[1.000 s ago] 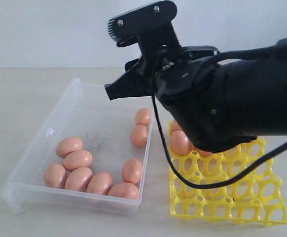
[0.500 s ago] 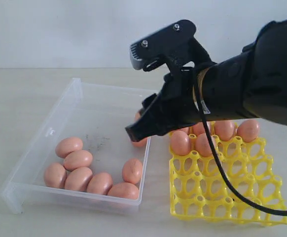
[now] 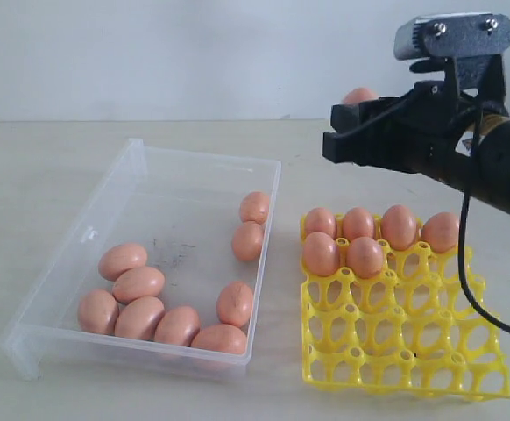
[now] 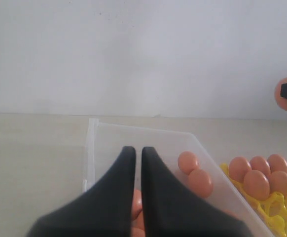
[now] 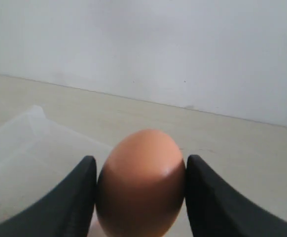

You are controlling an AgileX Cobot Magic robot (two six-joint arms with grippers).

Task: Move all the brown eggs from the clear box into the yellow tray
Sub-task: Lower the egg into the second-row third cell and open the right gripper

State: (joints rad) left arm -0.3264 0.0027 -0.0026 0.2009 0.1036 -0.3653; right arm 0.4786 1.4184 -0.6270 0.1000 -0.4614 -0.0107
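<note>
My right gripper (image 3: pixel 348 124) hangs high above the far edge of the yellow tray (image 3: pixel 395 353), shut on a brown egg (image 3: pixel 357 94) that fills the space between its black fingers (image 5: pixel 79 197); the held egg (image 5: pixel 141 180) stands upright. Several brown eggs (image 3: pixel 360 224) sit in the tray's two far rows. Several more (image 3: pixel 138 284) lie in the clear box (image 3: pixel 133 156), most at its near left corner and four along its right side. My left gripper (image 4: pixel 134 153) is shut on nothing, above the box (image 4: pixel 109 143), and is out of the exterior view.
The box and tray sit side by side on a pale tabletop, with a white wall behind. The tray's near rows (image 3: pixel 413 373) hold nothing. In the left wrist view the held egg (image 4: pixel 283 94) shows far off, above the tray (image 4: pixel 281 210).
My right arm has swung from over the box's right side to the right, and now holds the egg above the tray's far edge.
</note>
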